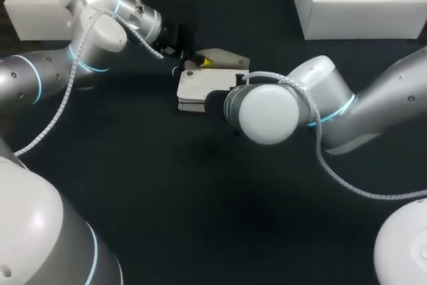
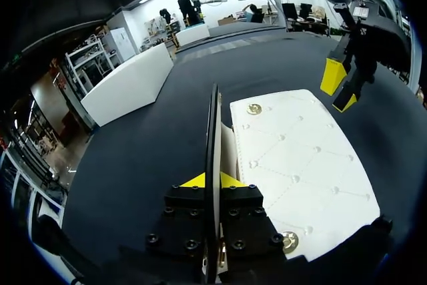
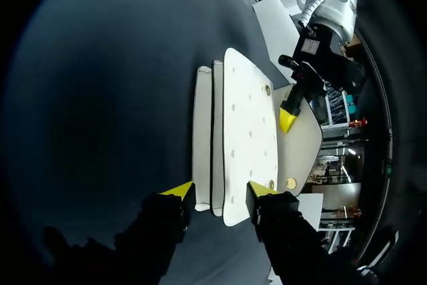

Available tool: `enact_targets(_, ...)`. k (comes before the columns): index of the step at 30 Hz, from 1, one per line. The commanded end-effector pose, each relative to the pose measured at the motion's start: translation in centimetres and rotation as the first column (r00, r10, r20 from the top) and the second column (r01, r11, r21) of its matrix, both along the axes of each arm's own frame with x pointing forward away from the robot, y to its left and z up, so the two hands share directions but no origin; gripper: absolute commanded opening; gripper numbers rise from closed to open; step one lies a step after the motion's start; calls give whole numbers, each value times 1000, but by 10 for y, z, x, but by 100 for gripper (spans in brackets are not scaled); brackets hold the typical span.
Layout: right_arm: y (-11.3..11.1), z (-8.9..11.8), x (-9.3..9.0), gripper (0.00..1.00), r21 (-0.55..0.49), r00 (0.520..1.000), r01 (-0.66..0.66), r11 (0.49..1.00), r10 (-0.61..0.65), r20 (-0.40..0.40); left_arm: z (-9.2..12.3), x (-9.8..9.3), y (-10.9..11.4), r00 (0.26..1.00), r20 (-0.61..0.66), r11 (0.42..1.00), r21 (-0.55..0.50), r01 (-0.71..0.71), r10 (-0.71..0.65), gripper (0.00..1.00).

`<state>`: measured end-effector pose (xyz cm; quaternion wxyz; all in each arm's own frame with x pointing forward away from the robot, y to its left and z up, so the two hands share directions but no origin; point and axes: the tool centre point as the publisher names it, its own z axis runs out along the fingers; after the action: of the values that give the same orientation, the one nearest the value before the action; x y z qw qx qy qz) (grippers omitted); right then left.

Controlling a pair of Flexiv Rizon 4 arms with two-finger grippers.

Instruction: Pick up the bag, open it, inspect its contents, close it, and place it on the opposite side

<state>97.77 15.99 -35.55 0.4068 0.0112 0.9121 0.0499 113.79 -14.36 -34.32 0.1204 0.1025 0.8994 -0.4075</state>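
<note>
- The bag (image 1: pixel 207 87) lies flat in the middle of the tabletop (image 1: pixel 200 198); it is white, with little dots on its top
- The flap (image 3: pixel 303 141) is lifted off the bag and stands on its edge; the left gripper (image 2: pixel 215 179) is closed on it, one yellow tip on each side
- Seen from the left gripper, the bag stretches straight ahead; its long way runs out toward the right gripper (image 3: pixel 220 191)
- The right gripper sits at that far end, with the end of the bag just beyond its yellow tips; it is part open and not yet around the bag
- The left arm has the flap, so I think it is the one to pull the bag open more; the flap needs to swing away from the bag's body
- Count: one bag; one flap; two round snaps (image 2: pixel 254 108) on the bag's top; two grippers; two white boxes (image 1: pixel 360 8) at the far corners of the tabletop
</note>
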Motion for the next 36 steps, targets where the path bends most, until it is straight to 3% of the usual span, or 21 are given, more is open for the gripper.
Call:
enact_targets(1,8,-8,5,48,-28,1000,23,999,-23,2,0,-1,1,1000,-5,1000,1,5,-5,0)
enact_targets(11,3,-10,12,43,-27,999,43,999,-44,-3,-2,-8,2,1000,-7,1000,4,25,-25,0)
enact_targets(21,0,-12,16,29,-23,998,58,998,-58,1,-3,-10,1,999,-7,999,9,35,-35,0)
enact_targets(27,-1,-13,18,26,-22,998,62,998,-62,-2,-4,-12,1,999,-10,999,10,41,-41,0)
enact_targets(32,-1,-14,19,18,-22,998,64,998,-64,-4,-4,-13,1,999,-9,999,12,42,-42,0)
enact_targets(36,0,-12,20,4,-23,998,62,998,-62,2,-4,-14,2,999,-8,999,12,43,-43,0)
